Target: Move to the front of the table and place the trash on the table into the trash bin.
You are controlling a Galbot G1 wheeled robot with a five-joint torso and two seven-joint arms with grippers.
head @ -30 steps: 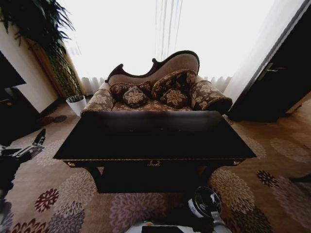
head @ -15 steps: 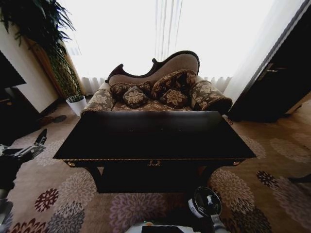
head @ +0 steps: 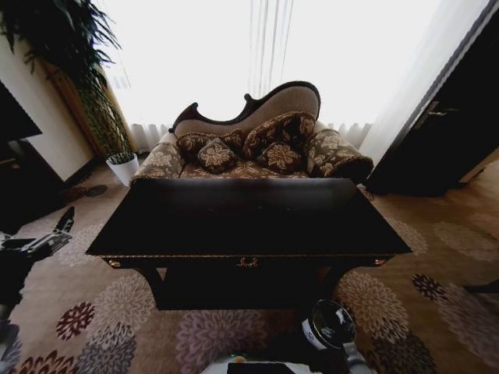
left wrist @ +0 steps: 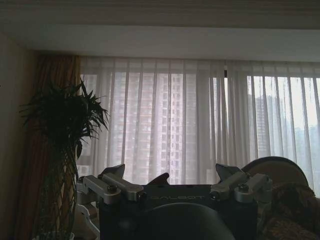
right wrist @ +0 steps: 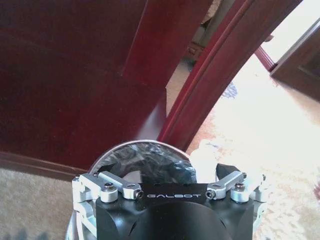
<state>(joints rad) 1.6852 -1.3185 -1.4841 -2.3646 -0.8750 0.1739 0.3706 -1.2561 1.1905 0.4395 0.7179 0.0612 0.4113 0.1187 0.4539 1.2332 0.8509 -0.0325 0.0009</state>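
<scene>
The dark glossy table [head: 248, 222] stands before a patterned chaise sofa [head: 253, 144]. The black trash bin [head: 329, 325] sits below the table's front right corner, under the right gripper [right wrist: 170, 172], fingers apart. The left gripper [head: 58, 227] hangs off the table's left end, fingers spread.

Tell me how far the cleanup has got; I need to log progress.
Done: the robot stands at the front of the table, and its top looks bare, so clearing seems finished. In hand: the right gripper hangs over the trash bin; it holds nothing. The left gripper is parked open beside the table. Little seems left.
</scene>
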